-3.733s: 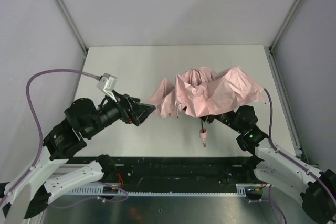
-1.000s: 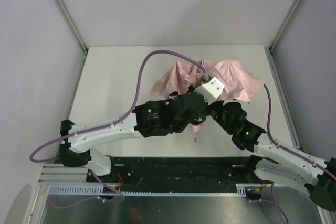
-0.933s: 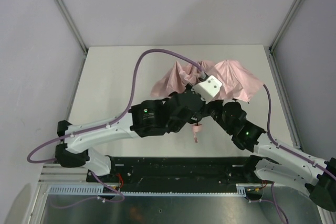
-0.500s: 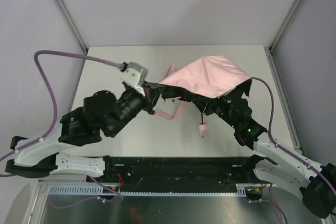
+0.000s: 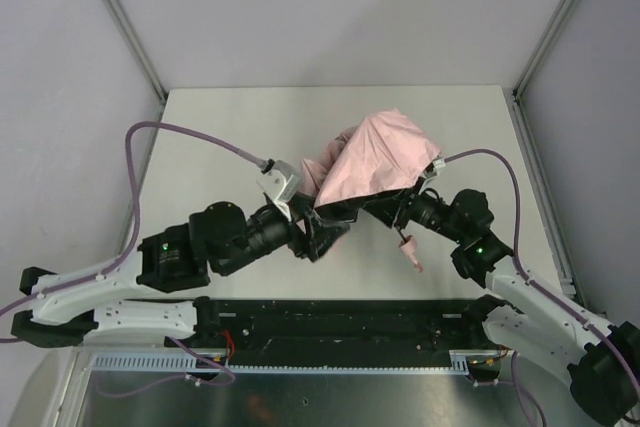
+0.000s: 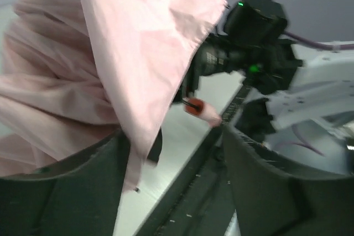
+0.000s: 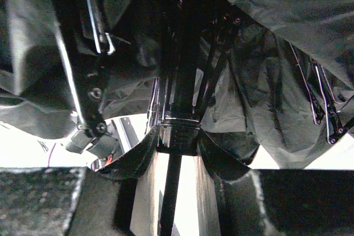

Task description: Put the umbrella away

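Observation:
The umbrella [image 5: 375, 155] is a half-collapsed pale pink canopy held up over the middle right of the table. Its small pink handle [image 5: 411, 251] hangs below on the black shaft. My right gripper [image 5: 400, 211] reaches under the canopy. In the right wrist view it [image 7: 177, 146] is shut on the black shaft at the runner, with dark ribs [image 7: 318, 100] spread above. My left gripper [image 5: 326, 234] sits at the canopy's lower left edge. In the left wrist view it [image 6: 171, 161] is open, the pink fabric [image 6: 138, 42] draping past its left finger; the handle [image 6: 202, 112] shows beyond.
The white table [image 5: 230, 137] is bounded by grey walls with metal posts [image 5: 120, 17] at the back corners. A black rail [image 5: 340, 317] runs along the near edge between the arm bases. The right arm [image 6: 257, 42] fills the far side of the left wrist view.
The canopy has folded narrower. My left gripper has moved right and nearer, to the canopy's lower edge. The handle has swung right.

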